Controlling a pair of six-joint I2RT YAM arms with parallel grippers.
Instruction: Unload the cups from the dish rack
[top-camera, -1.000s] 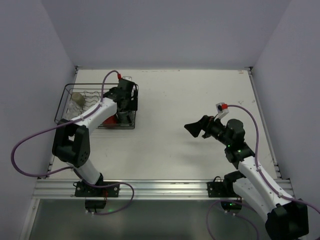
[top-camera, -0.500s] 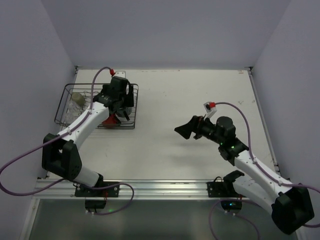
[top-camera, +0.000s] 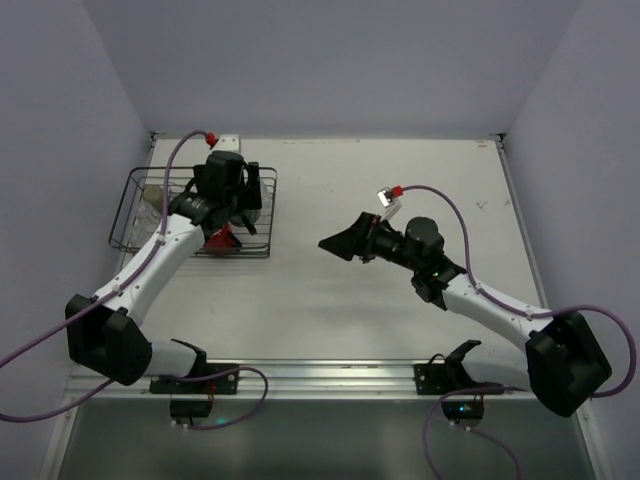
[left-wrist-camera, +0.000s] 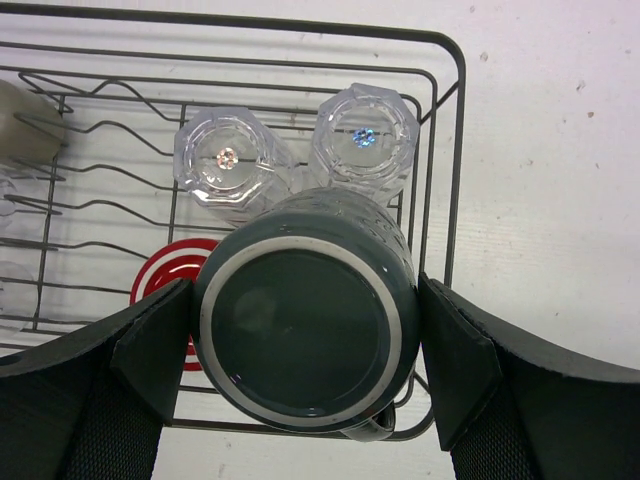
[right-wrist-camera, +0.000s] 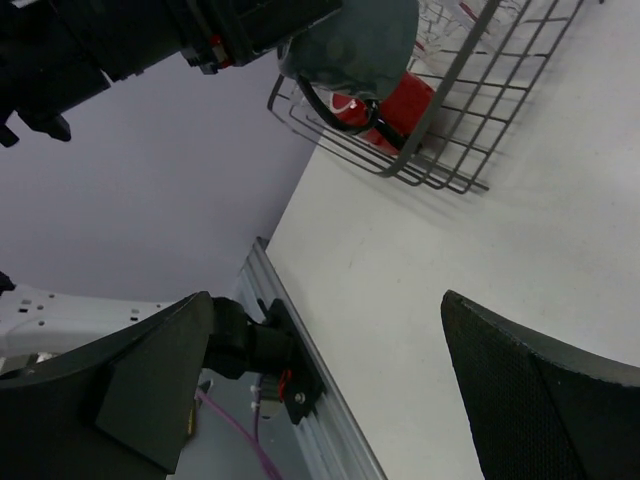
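My left gripper (left-wrist-camera: 305, 330) is shut on the dark grey-green mug (left-wrist-camera: 300, 300), bottom up, held over the near right corner of the dish rack (left-wrist-camera: 452, 140). In the rack below are a red mug (left-wrist-camera: 160, 285), two upturned clear glass cups (left-wrist-camera: 225, 160) (left-wrist-camera: 365, 135) and an olive-grey cup (left-wrist-camera: 20, 120) at the left edge. From above, the left gripper (top-camera: 240, 200) is over the rack (top-camera: 125, 220). My right gripper (top-camera: 335, 243) is open and empty, in the air right of the rack. In the right wrist view the held mug (right-wrist-camera: 350, 40) hangs above the red mug (right-wrist-camera: 400, 105).
The rack stands at the table's far left, near the left wall. The left arm's base (right-wrist-camera: 250, 345) and the front rail (right-wrist-camera: 310, 400) show in the right wrist view. White tabletop (top-camera: 413, 195) stretches right of the rack.
My left gripper has risen above the rack with the grey-green mug in it. My right gripper has moved left across the table toward the rack.
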